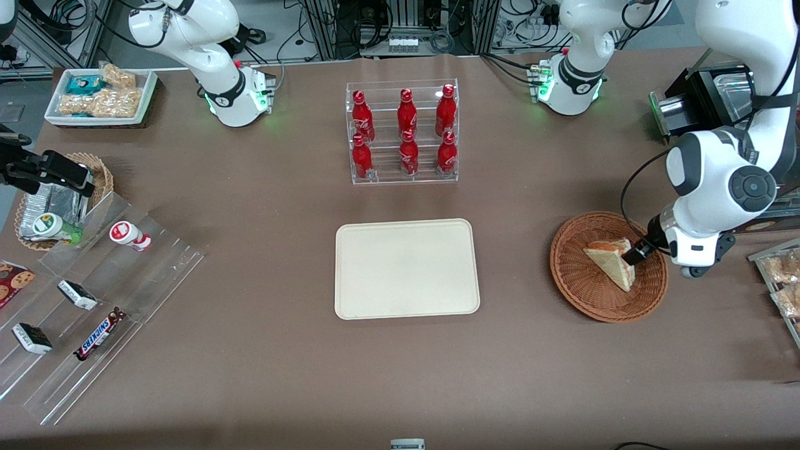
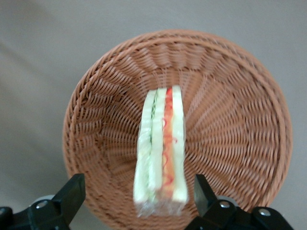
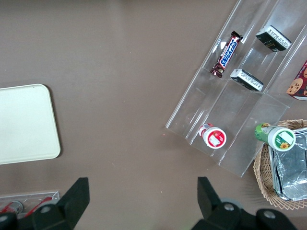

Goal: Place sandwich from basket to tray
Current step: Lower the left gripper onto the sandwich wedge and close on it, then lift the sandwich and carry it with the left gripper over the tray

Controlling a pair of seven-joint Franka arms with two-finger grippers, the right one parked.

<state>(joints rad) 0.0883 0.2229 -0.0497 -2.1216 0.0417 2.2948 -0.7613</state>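
The sandwich [image 1: 611,260], a pale bread wedge with a red-orange and green filling, lies in the round reddish-brown wicker basket [image 1: 578,287] toward the working arm's end of the table. My left gripper [image 1: 637,255] hangs low over the basket at the sandwich's wide end. In the left wrist view the sandwich [image 2: 160,148] stands on edge in the basket [image 2: 230,96], and the gripper [image 2: 139,194] is open, one black finger on each side of the sandwich's wrapped end, apart from it. The cream tray [image 1: 406,269] lies flat at the table's middle.
A clear rack of red bottles [image 1: 403,132] stands farther from the front camera than the tray. Clear stepped racks with snack bars [image 1: 94,306] and a small wicker basket [image 1: 59,200] lie toward the parked arm's end. A bin of snacks [image 1: 781,281] sits beside the basket.
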